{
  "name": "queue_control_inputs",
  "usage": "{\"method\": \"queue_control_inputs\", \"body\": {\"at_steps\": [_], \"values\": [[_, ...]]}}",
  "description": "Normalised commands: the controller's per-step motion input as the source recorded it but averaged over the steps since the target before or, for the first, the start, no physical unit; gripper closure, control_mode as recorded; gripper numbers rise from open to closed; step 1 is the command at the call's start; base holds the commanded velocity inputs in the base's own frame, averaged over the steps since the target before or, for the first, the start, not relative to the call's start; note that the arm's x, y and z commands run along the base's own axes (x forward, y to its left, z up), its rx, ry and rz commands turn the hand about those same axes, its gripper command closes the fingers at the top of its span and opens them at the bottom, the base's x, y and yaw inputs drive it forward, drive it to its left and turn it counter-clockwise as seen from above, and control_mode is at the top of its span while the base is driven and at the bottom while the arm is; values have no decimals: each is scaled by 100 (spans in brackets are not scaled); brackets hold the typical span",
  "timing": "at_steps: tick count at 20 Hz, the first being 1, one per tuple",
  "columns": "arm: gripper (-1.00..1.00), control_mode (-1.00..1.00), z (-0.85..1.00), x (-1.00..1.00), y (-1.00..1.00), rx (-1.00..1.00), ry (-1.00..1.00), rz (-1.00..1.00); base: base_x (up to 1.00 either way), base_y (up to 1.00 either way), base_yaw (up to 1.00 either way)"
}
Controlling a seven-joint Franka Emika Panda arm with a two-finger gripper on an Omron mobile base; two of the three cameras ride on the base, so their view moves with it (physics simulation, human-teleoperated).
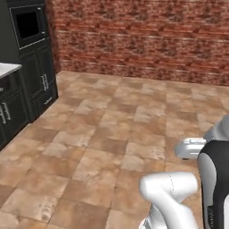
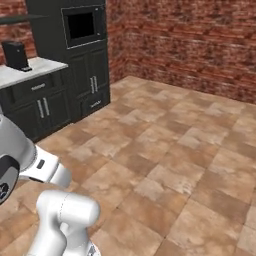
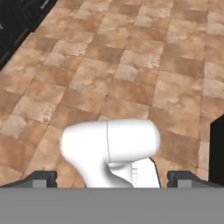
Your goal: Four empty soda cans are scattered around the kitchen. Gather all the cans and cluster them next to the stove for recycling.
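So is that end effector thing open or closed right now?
Open. In the hand view the end effector has its two dark fingertips far apart, with nothing held between them.

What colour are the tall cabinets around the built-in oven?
Black, tall cabinets with silver handles; clearest in the right base view.

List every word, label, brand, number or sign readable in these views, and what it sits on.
None: no readable text anywhere.
The black built-in wall oven, dark cabinet doors, small black countertop appliance, red brick wall and brown tiled floor carry no lettering.
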Motion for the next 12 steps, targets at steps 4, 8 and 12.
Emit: {"method": "queue_control_inputs", "body": {"at_steps": [4, 8, 12], "values": [[-100, 100, 0, 0, 0, 0, 0, 0, 88, -8, -44], [-100, 100, 0, 0, 0, 0, 0, 0, 61, 0, -46], [-100, 100, 0, 0, 0, 0, 0, 0, 32, 0, -46]]}}
